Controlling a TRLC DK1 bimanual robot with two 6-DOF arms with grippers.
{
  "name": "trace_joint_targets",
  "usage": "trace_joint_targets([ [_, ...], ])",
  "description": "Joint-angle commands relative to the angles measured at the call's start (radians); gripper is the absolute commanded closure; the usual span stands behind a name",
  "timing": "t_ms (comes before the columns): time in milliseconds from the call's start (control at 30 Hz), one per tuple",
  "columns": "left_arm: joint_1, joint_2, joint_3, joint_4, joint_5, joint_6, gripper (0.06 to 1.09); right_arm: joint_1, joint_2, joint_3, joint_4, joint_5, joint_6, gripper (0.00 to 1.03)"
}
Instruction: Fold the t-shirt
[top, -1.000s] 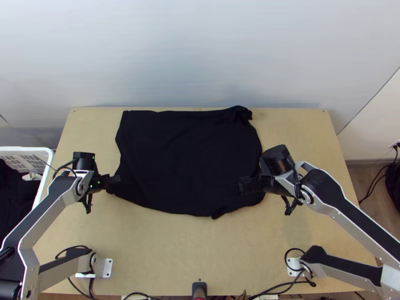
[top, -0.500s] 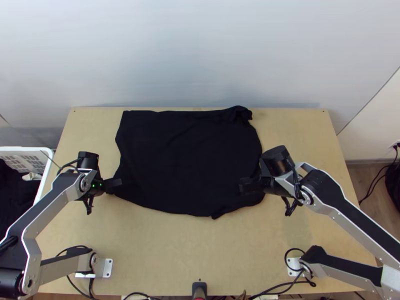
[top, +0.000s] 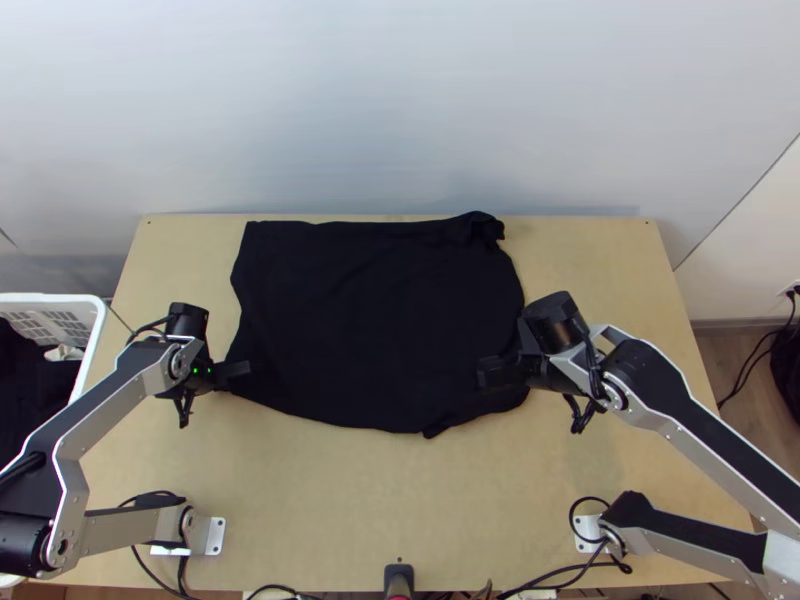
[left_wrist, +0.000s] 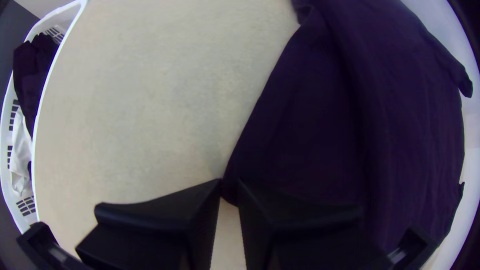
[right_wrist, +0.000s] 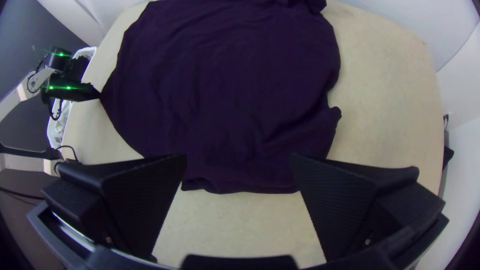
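since the earlier frame, the left gripper (top: 245, 370) has moved slightly lower, taking the black t-shirt's near left corner down. at far left stands a white basket (top: 98, 335) with dark cloth (top: 25, 380) inside. next, the left gripper's jaws are clenched on that corner. the black t-shirt (top: 380, 320) lies spread on the wooden table (top: 400, 490), its far right corner bunched. over its near right part, the right gripper (top: 485, 372) has its jaws parted wide.
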Motion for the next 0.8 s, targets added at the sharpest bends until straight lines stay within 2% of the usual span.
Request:
trace_joint_targets([
  [0,-0.016,0.031,-0.007,0.003,-0.003,0.005,0.89,0.009,0.002,0.005,-0.007,0.000,-0.002,0.07],
  [200,-0.022,0.054,-0.016,0.003,-0.003,0.003,0.89,0.018,0.002,0.023,-0.029,0.000,-0.008,0.07],
  [267,-0.025,0.054,-0.022,0.003,-0.004,0.008,1.02,0.033,0.000,0.028,-0.052,0.000,-0.017,0.07],
  [333,-0.025,0.053,-0.021,-0.005,-0.004,0.020,1.05,0.068,-0.005,0.020,-0.082,-0.009,-0.025,0.07],
  [567,-0.025,-0.016,0.001,-0.042,-0.004,0.021,1.05,0.173,-0.003,-0.084,-0.089,-0.156,-0.011,0.07],
  [767,-0.010,-0.071,0.065,-0.060,-0.006,0.017,1.05,0.243,0.149,-0.084,-0.078,-0.277,0.003,0.07],
])
